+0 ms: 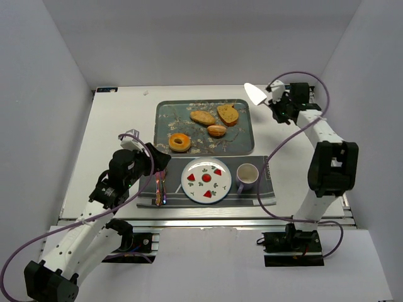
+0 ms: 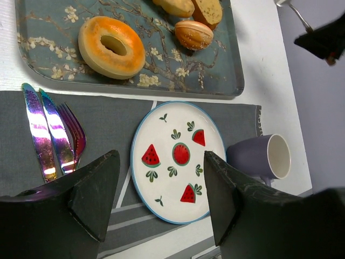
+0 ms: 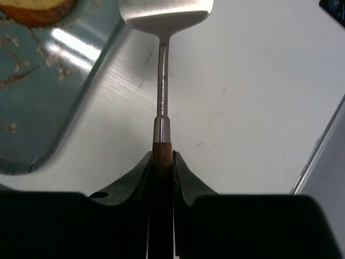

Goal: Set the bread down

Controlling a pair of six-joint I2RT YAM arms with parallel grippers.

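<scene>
Three bread pieces lie on the blue flowered tray [image 1: 242,135]: an oval roll, a slice [image 1: 228,114] and a small ribbed bun [image 1: 216,131], with a ring-shaped bagel [image 1: 179,142] at the tray's near left. The white watermelon plate [image 1: 206,180] is bare. My left gripper [image 1: 160,162] is open and empty above the mat's left part; its view shows the plate [image 2: 178,161] between its fingers. My right gripper [image 1: 274,104] is shut on the wooden handle of a metal spatula [image 1: 255,93], held right of the tray; its blade [image 3: 164,16] points at the tray corner [image 3: 48,97].
A purple cup [image 1: 247,177] stands right of the plate on the grey placemat [image 1: 264,195]. Iridescent knives and a fork [image 1: 159,187] lie left of the plate, just below my left gripper. White walls close in the table on three sides.
</scene>
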